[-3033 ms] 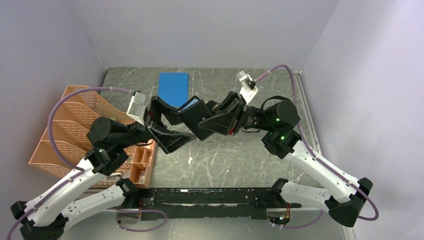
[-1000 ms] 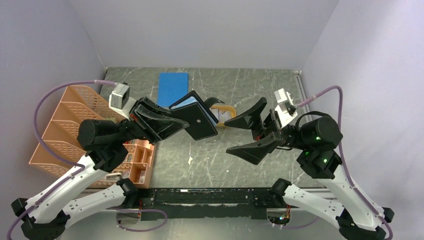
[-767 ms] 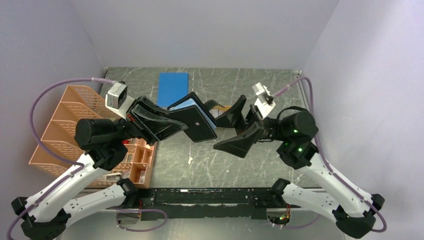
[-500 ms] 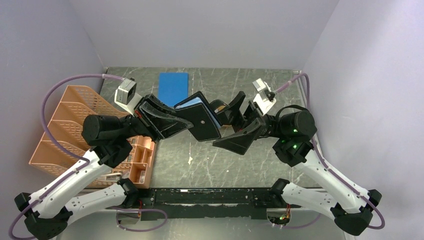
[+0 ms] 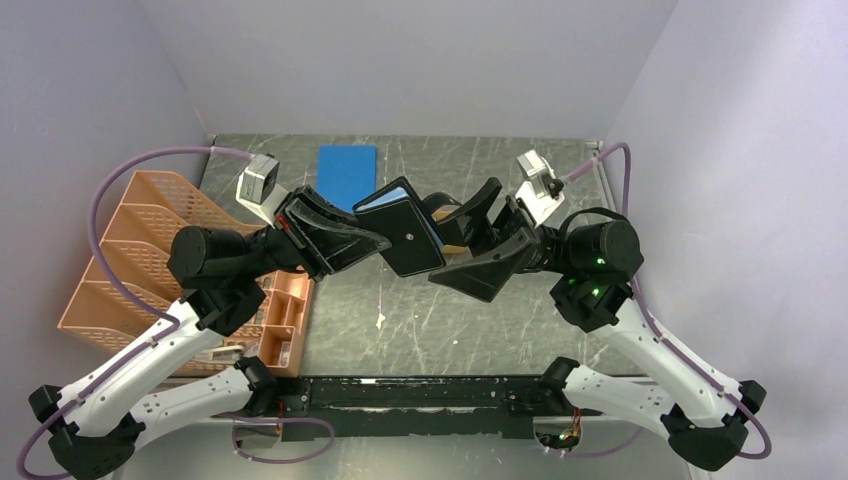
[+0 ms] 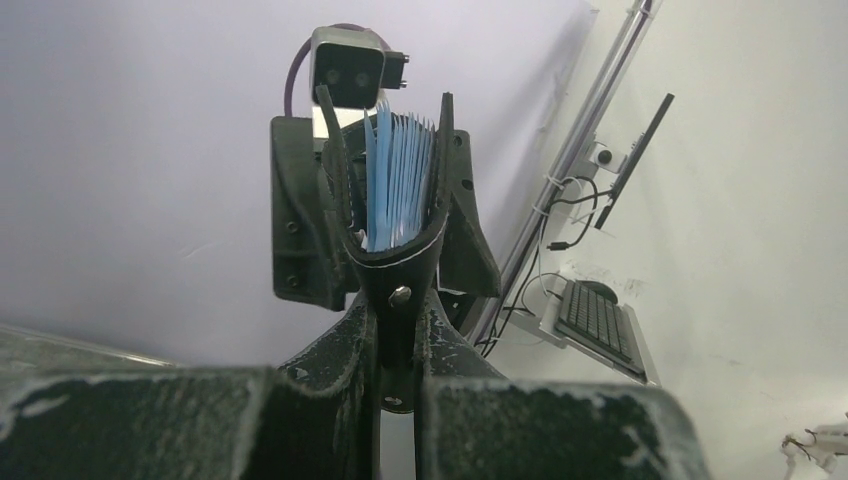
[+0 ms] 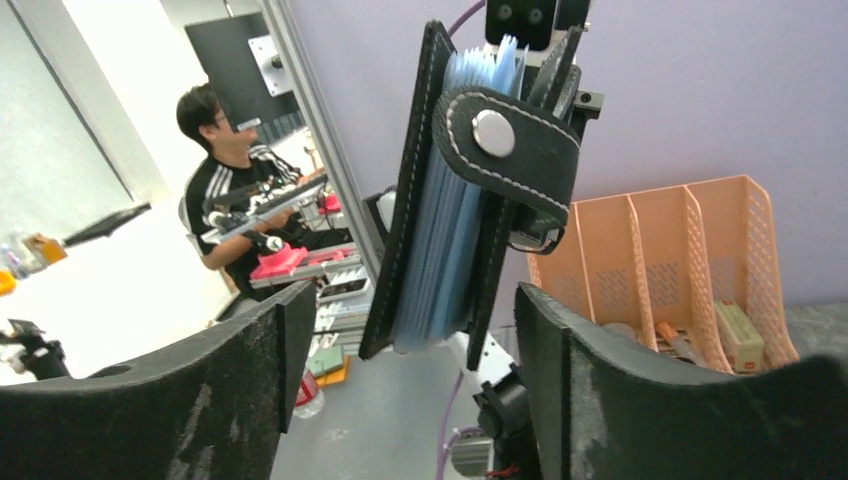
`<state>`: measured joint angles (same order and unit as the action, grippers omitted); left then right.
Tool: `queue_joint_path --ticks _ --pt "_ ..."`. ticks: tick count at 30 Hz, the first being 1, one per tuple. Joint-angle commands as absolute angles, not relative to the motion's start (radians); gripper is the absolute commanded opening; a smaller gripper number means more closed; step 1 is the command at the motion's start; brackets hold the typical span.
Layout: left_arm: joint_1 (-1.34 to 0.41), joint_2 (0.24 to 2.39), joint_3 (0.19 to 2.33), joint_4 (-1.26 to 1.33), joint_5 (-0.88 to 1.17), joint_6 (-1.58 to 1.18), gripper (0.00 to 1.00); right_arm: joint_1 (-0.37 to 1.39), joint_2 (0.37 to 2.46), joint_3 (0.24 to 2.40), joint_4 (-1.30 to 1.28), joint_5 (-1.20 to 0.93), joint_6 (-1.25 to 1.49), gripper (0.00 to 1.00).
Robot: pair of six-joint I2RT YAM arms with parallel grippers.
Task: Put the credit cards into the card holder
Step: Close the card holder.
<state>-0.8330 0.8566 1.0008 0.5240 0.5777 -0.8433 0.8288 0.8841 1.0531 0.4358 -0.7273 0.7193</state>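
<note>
Your left hand (image 5: 372, 242) is clamped on the folded spine of the wallet (image 5: 408, 235) and holds it up off the bench (image 5: 420, 320), in the middle of the overhead frame, with its open edge turned towards your right hand (image 7: 410, 300). That right hand is spread wide with nothing in it, one finger (image 7: 200, 390) at the lower left of its own wrist frame and the other at the lower right, and the wallet stands between them but further off, touching neither. This looks like the readying step: the wallet is being presented, and no card is on its way in yet. In the right wrist frame the snap tab (image 7: 505, 145) lies across the mouth, over the bluish pockets; I cannot tell whether it is fastened. If it is, your next move is to lift the tab clear with the right hand while the left keeps its grip, then fetch a card and bring it edge-on to a pocket. By count: one wallet, two hands, one blue sheet (image 5: 347, 172) in the upper middle of the overhead frame, one orange file rack (image 5: 130, 255) at the left, and a sliver of one orange tray (image 5: 460, 243) behind the right hand. I can pick out no loose cards to count, since the hands hide that part of the bench.
</note>
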Motion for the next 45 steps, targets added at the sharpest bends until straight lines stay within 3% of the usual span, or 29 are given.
queue_joint_path --ticks 1,6,7,8,10,12,16,18,20,22,23,25,27,28,29,33,40,45 --pt "-0.831 0.849 1.009 0.522 0.521 -0.83 0.05 0.831 0.901 1.095 0.432 -0.702 0.725 0.66" --pt "-0.831 0.859 1.003 0.526 0.519 -0.845 0.06 0.831 0.925 1.104 0.433 -0.692 0.75 0.22" --pt "-0.831 0.859 1.0 0.528 0.52 -0.849 0.12 0.831 0.926 1.102 0.432 -0.687 0.755 0.13" --pt "-0.831 0.86 0.994 0.533 0.523 -0.853 0.23 0.831 0.928 1.1 0.436 -0.681 0.764 0.08" --pt "-0.831 0.863 0.981 0.561 0.54 -0.865 0.5 0.831 0.93 1.098 0.439 -0.667 0.785 0.04" --pt "-0.831 0.863 0.969 0.576 0.551 -0.874 0.62 0.831 0.937 1.1 0.438 -0.653 0.804 0.0" --pt "-0.831 0.863 0.95 0.609 0.568 -0.876 0.65 0.831 0.952 1.1 0.436 -0.645 0.834 0.0" --pt "-0.831 0.861 0.944 0.604 0.563 -0.868 0.59 0.832 0.955 1.093 0.448 -0.641 0.848 0.0" --pt "-0.831 0.857 0.941 0.589 0.554 -0.856 0.45 0.831 0.957 1.095 0.437 -0.631 0.848 0.0" --pt "-0.831 0.85 0.943 0.562 0.536 -0.841 0.18 0.831 0.959 1.101 0.418 -0.63 0.836 0.0" --pt "-0.831 0.845 0.944 0.543 0.525 -0.833 0.08 0.831 0.957 1.108 0.394 -0.629 0.812 0.05" --pt "-0.831 0.83 0.946 0.49 0.48 -0.816 0.05 0.831 0.928 1.147 0.246 -0.576 0.698 0.43" --pt "-0.831 0.806 0.953 0.432 0.437 -0.794 0.05 0.832 0.878 1.166 0.117 -0.496 0.594 0.68" --pt "-0.831 0.797 0.958 0.398 0.419 -0.781 0.05 0.831 0.852 1.18 0.058 -0.446 0.538 0.78" --pt "-0.831 0.792 0.969 0.362 0.401 -0.771 0.05 0.831 0.833 1.196 -0.007 -0.403 0.488 0.8" --pt "-0.831 0.814 1.018 0.253 0.405 -0.755 0.05 0.831 0.817 1.262 -0.171 -0.277 0.366 0.77" --pt "-0.831 0.847 1.042 0.214 0.44 -0.765 0.05 0.831 0.873 1.33 -0.185 -0.165 0.324 0.55" --pt "-0.831 0.841 1.041 0.199 0.444 -0.757 0.05 0.831 0.915 1.362 -0.217 -0.131 0.298 0.53"
